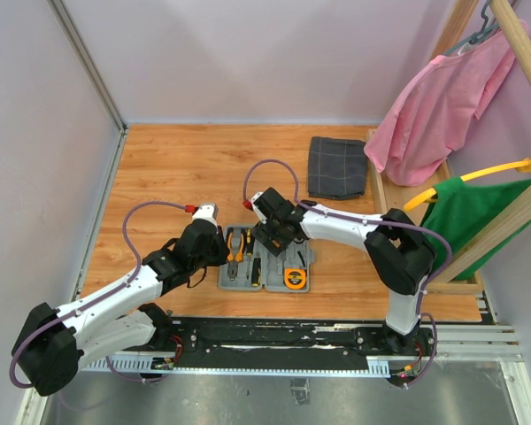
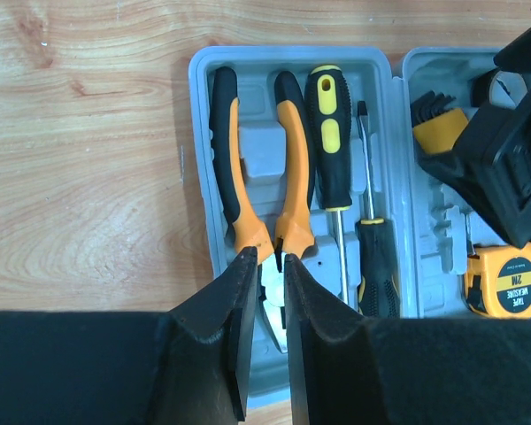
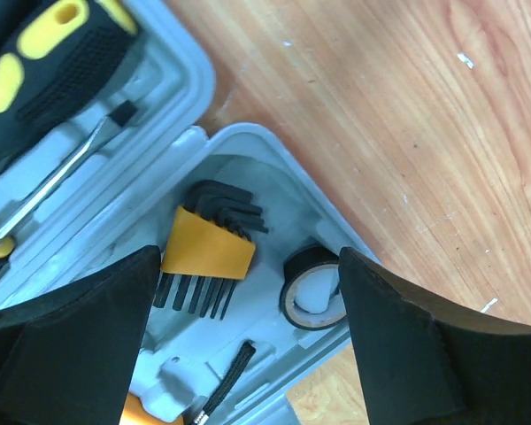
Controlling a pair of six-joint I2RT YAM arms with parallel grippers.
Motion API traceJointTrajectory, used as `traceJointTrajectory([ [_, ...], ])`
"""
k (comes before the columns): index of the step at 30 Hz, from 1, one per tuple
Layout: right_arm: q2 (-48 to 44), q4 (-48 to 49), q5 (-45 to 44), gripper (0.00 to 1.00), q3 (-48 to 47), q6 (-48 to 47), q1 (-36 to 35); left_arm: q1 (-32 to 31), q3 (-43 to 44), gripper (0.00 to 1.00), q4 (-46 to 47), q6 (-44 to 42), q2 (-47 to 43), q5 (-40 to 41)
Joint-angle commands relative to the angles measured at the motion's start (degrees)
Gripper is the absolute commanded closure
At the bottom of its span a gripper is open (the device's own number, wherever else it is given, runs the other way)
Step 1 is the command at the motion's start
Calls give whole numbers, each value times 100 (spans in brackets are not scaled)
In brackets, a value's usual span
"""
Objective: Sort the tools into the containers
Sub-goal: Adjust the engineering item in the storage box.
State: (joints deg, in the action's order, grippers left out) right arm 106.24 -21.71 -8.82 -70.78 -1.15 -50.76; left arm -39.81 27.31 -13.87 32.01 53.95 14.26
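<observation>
The pincer (image 2: 270, 258), nearly closed, sits over the head of the pliers (image 2: 292, 177), which lie in the case (image 2: 201, 204) beside two screwdrivers (image 2: 329, 133).

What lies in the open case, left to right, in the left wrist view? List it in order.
In order: pliers → large yellow-and-black screwdriver → small black-handled screwdriver → hex keys in an orange holder → tape measure.
</observation>
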Motion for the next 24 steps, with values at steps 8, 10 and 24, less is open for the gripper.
traceJointTrajectory([
  [8, -108, 195, 401, 30, -53, 976, 236, 53, 99, 77, 20, 24, 36, -2],
  [10, -139, 203, 531, 32, -54, 1081, 239, 53, 91, 77, 33, 25, 49, -18],
  [24, -340, 189, 1732, 33, 212, 1503, 684, 53, 97, 77, 121, 25, 106, -116],
])
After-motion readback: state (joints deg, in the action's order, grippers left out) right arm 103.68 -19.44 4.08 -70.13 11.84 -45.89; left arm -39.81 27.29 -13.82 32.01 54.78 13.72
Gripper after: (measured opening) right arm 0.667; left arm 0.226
